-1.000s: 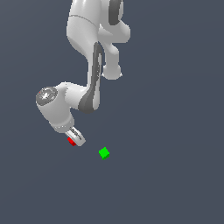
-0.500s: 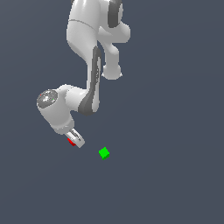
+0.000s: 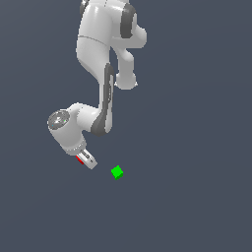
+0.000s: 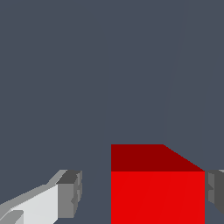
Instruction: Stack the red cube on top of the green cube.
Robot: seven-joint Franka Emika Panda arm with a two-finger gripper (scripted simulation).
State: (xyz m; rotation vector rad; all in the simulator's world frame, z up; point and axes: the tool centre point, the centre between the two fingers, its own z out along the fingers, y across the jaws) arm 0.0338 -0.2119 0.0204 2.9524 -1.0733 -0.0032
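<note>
Between spread fingers of white robot hand [image 4: 142, 197], tiny bright red plain cube [image 4: 157, 192], touching one pad, gap at the other. Farther off on grey table [image 3: 197, 197], tiny bright green plain cube [image 3: 117, 172], well apart.

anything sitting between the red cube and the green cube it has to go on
Nothing visible does. In the exterior view the red cube sits at the gripper, with the green cube apart from it toward the exterior view's right. Only bare grey surface lies between them. The wrist view shows the red cube between the fingers, one finger apart from it.
</note>
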